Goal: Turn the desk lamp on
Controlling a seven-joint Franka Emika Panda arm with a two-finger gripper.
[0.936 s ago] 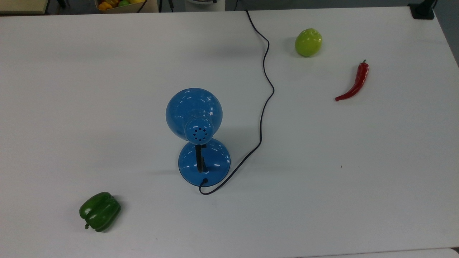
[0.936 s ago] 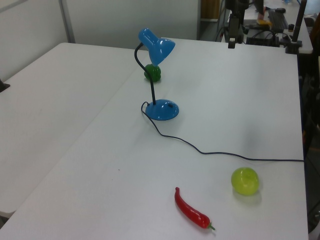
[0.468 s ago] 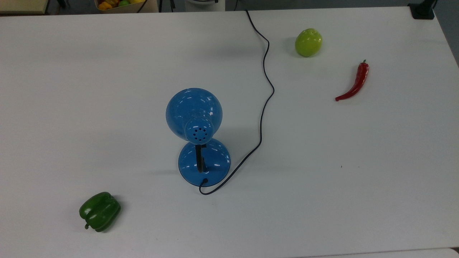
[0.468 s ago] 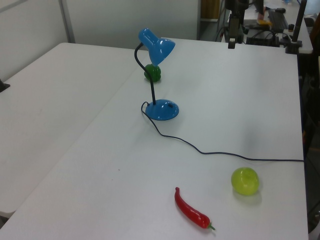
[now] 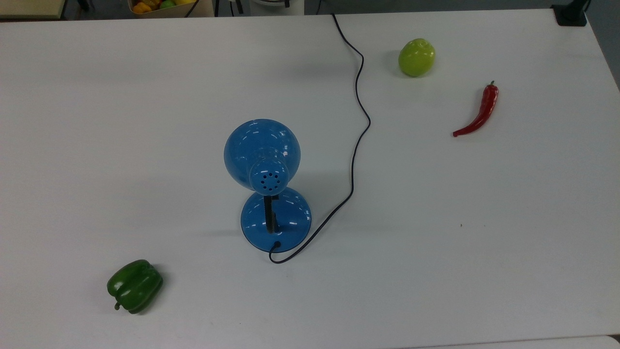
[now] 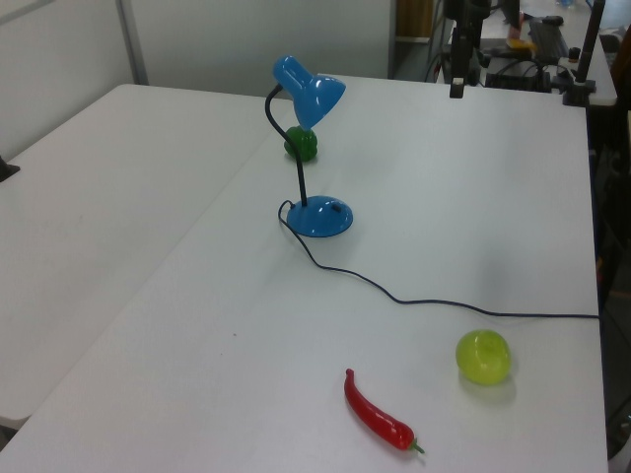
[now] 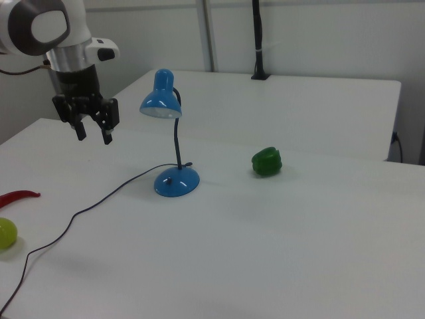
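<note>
At the top view's upper left edge, past the far rim of the worktop (image 5: 72,97), sits a tan box (image 5: 169,10) holding what look like yellow, orange and green pieces of produce; I cannot tell exactly what they are.

My claw (image 7: 92,134) hangs in the air above the worktop in the right view, off to the right view's left of the desk lamp's shade, well apart from it. Its two fingers (image 7: 107,126) are spread with a clear gap between them, and nothing is held there. In the left view, my claw (image 6: 457,87) shows as a dark shape at the far end of the worktop.

The desk lamp (image 5: 262,154) stands upright near the middle of the worktop, its round blue base (image 5: 276,219) flat on the surface, black neck rising from it, dome shade tipped forward. Its thin black cord (image 5: 358,111) leaves the base, loops, and snakes away toward the top view's upper edge. No glow shows from the shade.

A green bell pepper (image 5: 134,285) lies toward the top view's lower left, a yellow-green round fruit (image 5: 416,57) at its upper right, and a red chilli (image 5: 478,111) just beyond that, nearer the top view's right.

Compared with the pictures from a moment ago, the lamp, cord, pepper, fruit and chilli lie exactly where they were. In the left view my claw looks to be in the same place too.
</note>
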